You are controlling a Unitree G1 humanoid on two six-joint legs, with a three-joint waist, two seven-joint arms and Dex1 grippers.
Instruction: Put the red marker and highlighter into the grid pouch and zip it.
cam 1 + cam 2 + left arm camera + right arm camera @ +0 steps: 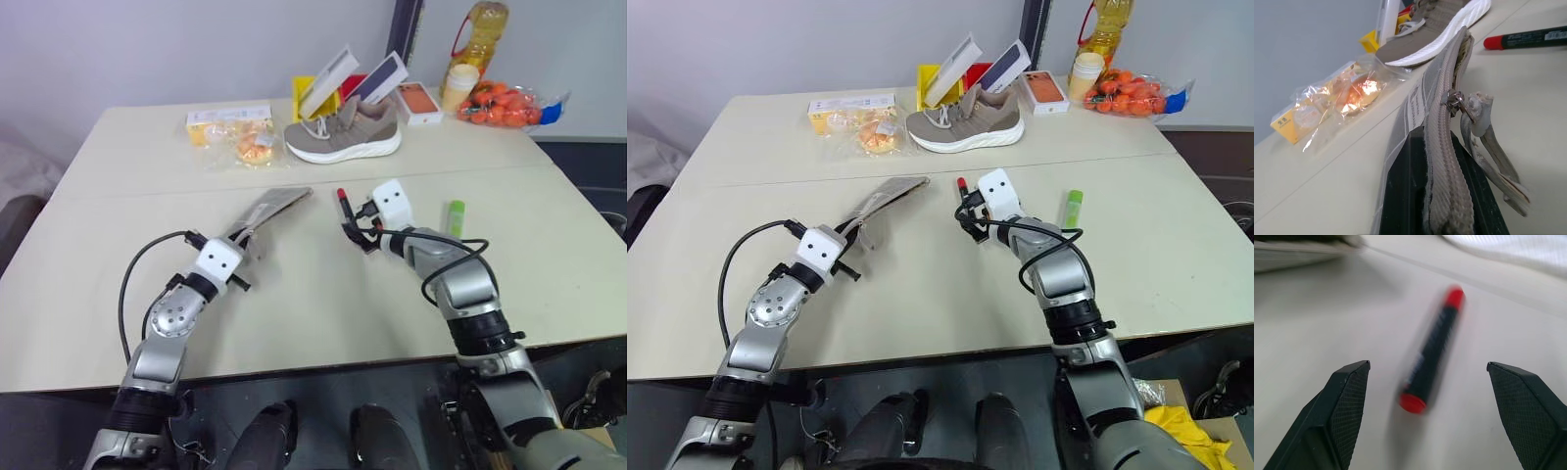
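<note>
Left hand (pixel 242 257) pinches grid pouch (pixel 269 208); right hand (pixel 1427 377) gapes wide over red marker (pixel 1432 350)

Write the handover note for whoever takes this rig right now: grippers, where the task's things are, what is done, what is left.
Left gripper: shut on the grid pouch, pinching its zipper edge so the pouch is tilted up off the table.
Right gripper: open, holding nothing, with the red marker lying on the table between and just ahead of its fingers.
Highlighter: lying on the table to the right of the right gripper, untouched.
Done: pouch gripped by the left gripper.
Left: grasp the marker and put it in the pouch, then the highlighter, then zip the pouch.
</note>
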